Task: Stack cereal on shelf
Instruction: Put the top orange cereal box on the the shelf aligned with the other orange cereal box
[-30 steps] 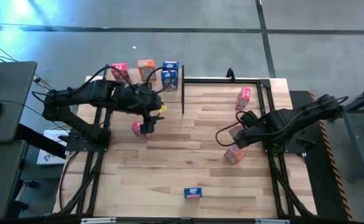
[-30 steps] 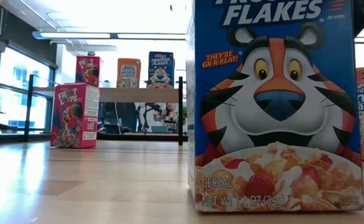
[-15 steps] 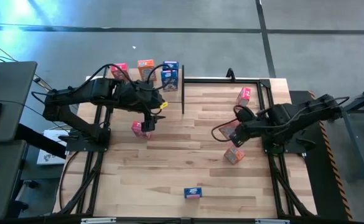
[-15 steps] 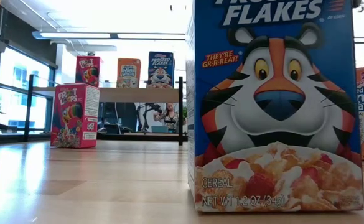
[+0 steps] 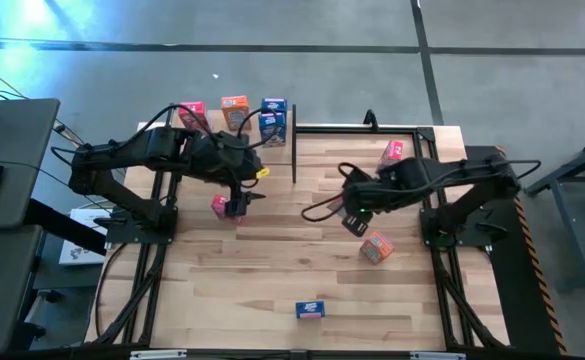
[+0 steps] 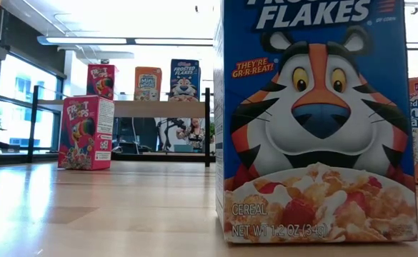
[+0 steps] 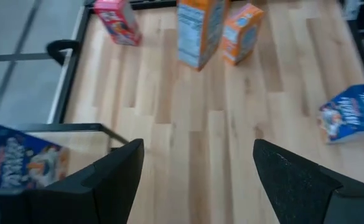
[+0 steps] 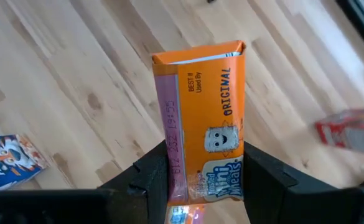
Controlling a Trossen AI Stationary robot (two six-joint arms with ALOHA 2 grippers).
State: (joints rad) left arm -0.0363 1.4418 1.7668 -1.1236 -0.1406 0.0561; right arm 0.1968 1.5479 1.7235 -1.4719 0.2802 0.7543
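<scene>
Robotics lab, plank-topped bench (image 5: 272, 250) on a black metal frame, bare grey concrete floor (image 5: 372, 80), keyboard desk (image 5: 2, 190) alongside, strip ceiling lights (image 6: 123, 41), large windows (image 6: 12, 107) behind

Table centre (image 5: 302, 250) open; black post (image 5: 294, 150) (shelf corner, seemingly) blocks approach.

Four cereal boxes (image 6: 147, 83), pink, orange and two blue, upright on the wooden shelf (image 6: 158, 108), another pink box (image 6: 86, 133) standing below, an orange box (image 8: 206, 146) clamped aloft, other boxes scattered about.
</scene>
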